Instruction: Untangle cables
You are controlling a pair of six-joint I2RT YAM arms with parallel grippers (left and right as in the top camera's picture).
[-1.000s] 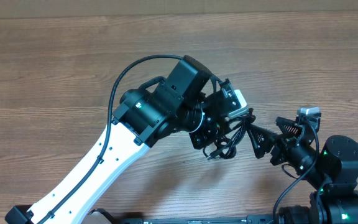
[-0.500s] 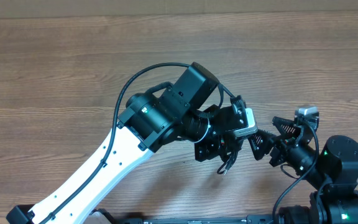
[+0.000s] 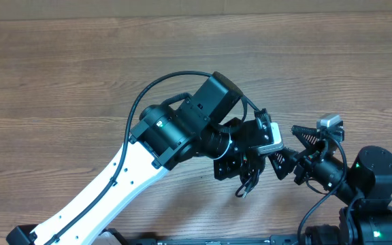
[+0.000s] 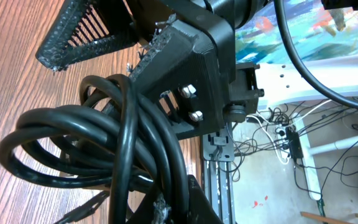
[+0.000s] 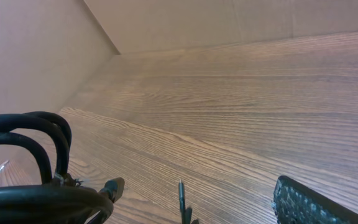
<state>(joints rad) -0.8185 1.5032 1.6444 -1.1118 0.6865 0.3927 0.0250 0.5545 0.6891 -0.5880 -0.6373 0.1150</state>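
Observation:
The cables are a bunch of thin black looped cords with plug ends hanging toward the table's front edge. My left gripper is shut on the bunch and holds it off the table; the left wrist view shows the loops clamped between my jaws. My right gripper is open, its two ribbed fingers spread just right of the bunch. In the right wrist view the loops fill the lower left, with a plug end dangling from them, and one finger pad sits at the lower right.
The wooden table stretches to the left and back. The left arm's thick black cable arcs over its wrist. The right arm's base stands at the front right corner. Beyond the table edge are a frame and floor wires.
My left gripper has carried the cable bunch right and toward the front edge, closer to the right gripper. The right gripper's fingers are still spread wide and do not touch the cords.

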